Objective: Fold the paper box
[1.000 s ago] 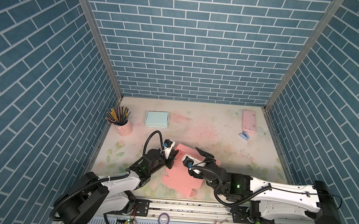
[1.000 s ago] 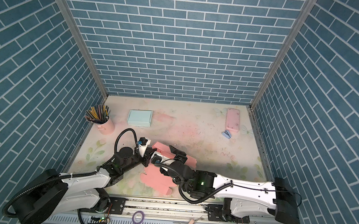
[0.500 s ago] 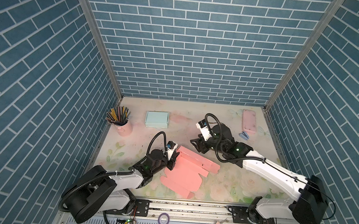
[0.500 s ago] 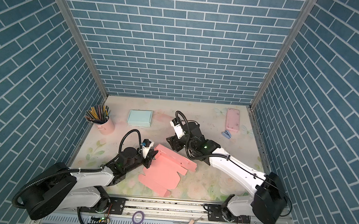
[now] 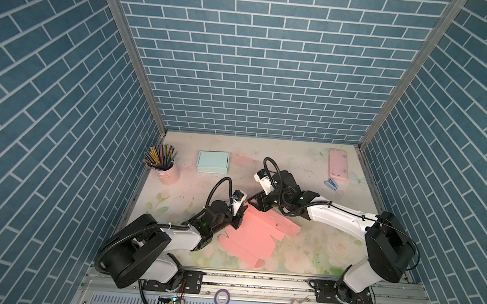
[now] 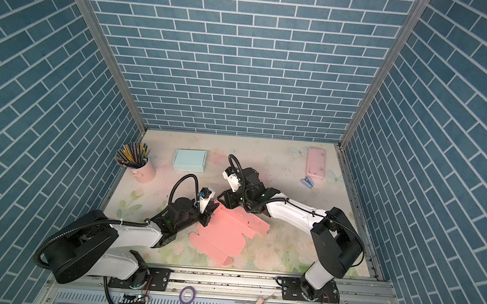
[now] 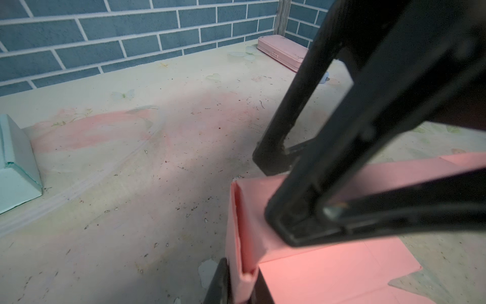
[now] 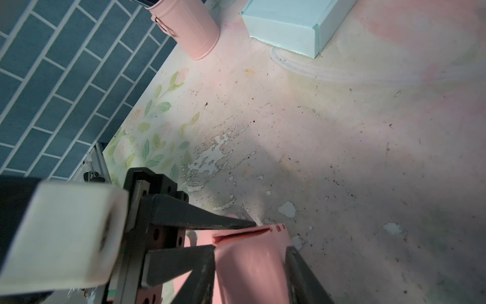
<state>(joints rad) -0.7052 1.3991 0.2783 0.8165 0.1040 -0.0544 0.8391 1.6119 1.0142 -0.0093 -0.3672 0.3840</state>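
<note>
The pink paper box [image 5: 255, 236] [image 6: 224, 234] lies mostly flat at the front middle in both top views, with its far wall folded up. My left gripper [image 5: 238, 214] [image 6: 208, 212] is shut on the left end of that wall [image 7: 244, 237], one finger on each side [image 7: 242, 288]. My right gripper [image 5: 254, 202] [image 6: 222, 200] reaches in from the right and straddles the same wall close by. In the right wrist view the pink wall [image 8: 249, 263] fills the gap between its fingers [image 8: 197, 276], touching both.
A pink cup of pencils [image 5: 166, 169] stands at the back left. A teal box [image 5: 212, 161] lies beside it. A pink case [image 5: 338, 165] and a blue clip [image 5: 332, 183] are at the back right. A purple tape roll [image 5: 221, 297] sits on the front rail.
My right arm has come down from higher up to behind the box, and its jaws have narrowed onto the raised wall. The left gripper has kept its hold in place.
</note>
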